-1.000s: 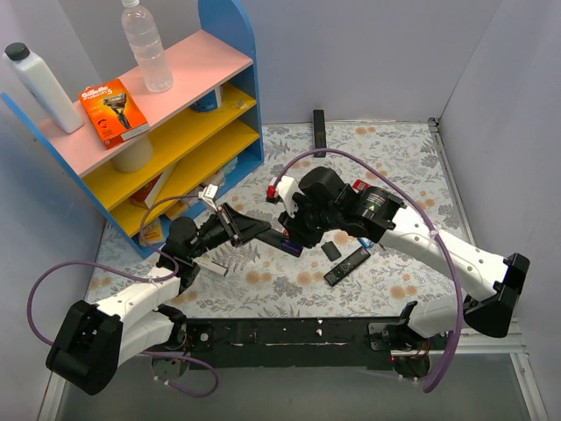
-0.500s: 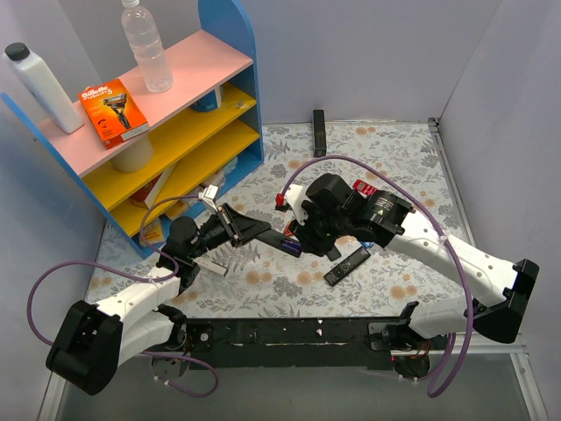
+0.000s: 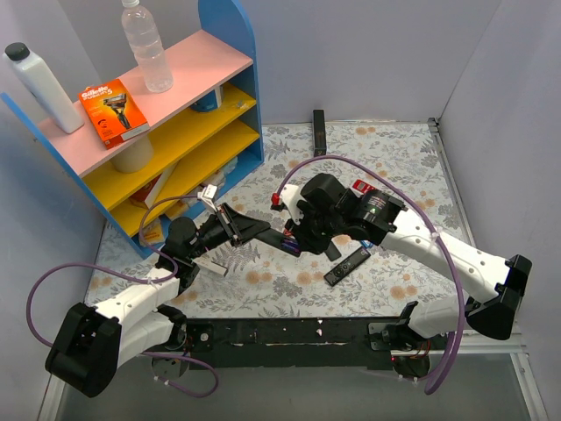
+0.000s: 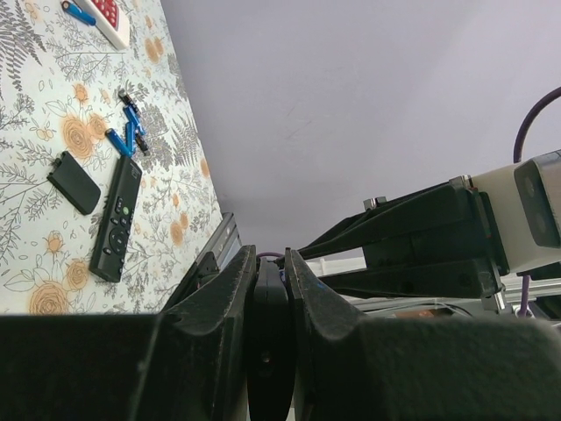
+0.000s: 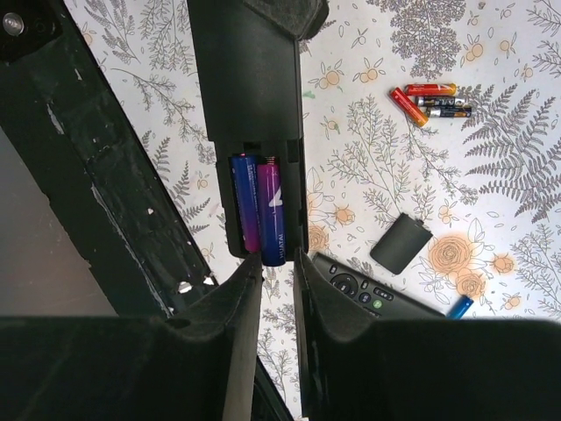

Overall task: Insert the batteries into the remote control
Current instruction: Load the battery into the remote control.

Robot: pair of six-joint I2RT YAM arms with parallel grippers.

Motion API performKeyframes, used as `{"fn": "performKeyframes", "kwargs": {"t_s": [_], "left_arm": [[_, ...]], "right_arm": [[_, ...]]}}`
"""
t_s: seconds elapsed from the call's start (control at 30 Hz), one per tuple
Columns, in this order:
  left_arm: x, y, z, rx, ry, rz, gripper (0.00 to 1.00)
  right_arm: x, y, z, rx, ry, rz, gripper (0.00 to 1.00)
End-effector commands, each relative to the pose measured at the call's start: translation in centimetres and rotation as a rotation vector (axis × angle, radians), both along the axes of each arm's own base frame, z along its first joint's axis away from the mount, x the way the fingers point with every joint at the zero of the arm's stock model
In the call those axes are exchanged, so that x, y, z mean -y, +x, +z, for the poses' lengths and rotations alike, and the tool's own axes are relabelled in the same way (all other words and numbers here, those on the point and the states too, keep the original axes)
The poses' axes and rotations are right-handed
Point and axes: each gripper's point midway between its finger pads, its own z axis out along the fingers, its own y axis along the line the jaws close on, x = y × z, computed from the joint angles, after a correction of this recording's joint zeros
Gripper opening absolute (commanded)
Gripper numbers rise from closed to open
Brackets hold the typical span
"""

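My left gripper (image 3: pixel 261 230) is shut on one end of the black remote control (image 5: pixel 252 105) and holds it above the table; in the left wrist view it shows edge-on between the fingers (image 4: pixel 269 324). Its battery compartment is open toward the right wrist camera. One blue battery (image 5: pixel 244 206) lies in it. A second blue battery (image 5: pixel 273 210) lies beside it, its near end sticking out past the remote's end between the tips of my right gripper (image 5: pixel 277 267), which close on it. In the top view my right gripper (image 3: pixel 296 240) meets the remote's end.
On the table lie the black battery cover (image 5: pixel 401 243), another black remote (image 5: pixel 377 294), a loose blue cell (image 5: pixel 458 306) and red/orange cells (image 5: pixel 425 96). More blue cells (image 4: pixel 124 139) and a red-and-white remote (image 4: pixel 110 17) lie farther off. A shelf unit (image 3: pixel 175 132) stands at the left.
My right wrist shifted a little right, then back left, staying at the remote's end. My left arm and the remote have not moved.
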Motion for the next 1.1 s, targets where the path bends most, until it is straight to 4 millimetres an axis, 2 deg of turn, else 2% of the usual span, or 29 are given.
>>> {"fn": "performKeyframes", "kwargs": {"t_s": [0.0, 0.33, 0.67, 0.9, 1.07], "left_arm": [[-0.1, -0.5, 1.3, -0.04, -0.062, -0.011, 0.0], [0.1, -0.5, 1.5, -0.035, -0.066, -0.016, 0.0], [-0.1, -0.8, 3.1, -0.012, -0.13, -0.03, 0.0], [-0.1, -1.1, 4.1, 0.016, -0.156, -0.039, 0.0], [-0.2, -1.4, 4.4, 0.04, -0.164, -0.042, 0.0]], "right_arm": [[-0.9, 0.5, 0.5, 0.018, 0.036, 0.006, 0.26], [-1.1, 0.4, 0.3, 0.009, 0.028, 0.019, 0.07], [-2.1, 1.0, -0.9, 0.009, 0.041, 0.018, 0.01], [-3.6, 2.0, -1.2, 0.027, 0.069, 0.011, 0.01], [-3.9, 2.8, -2.2, 0.027, 0.033, -0.017, 0.01]]}}
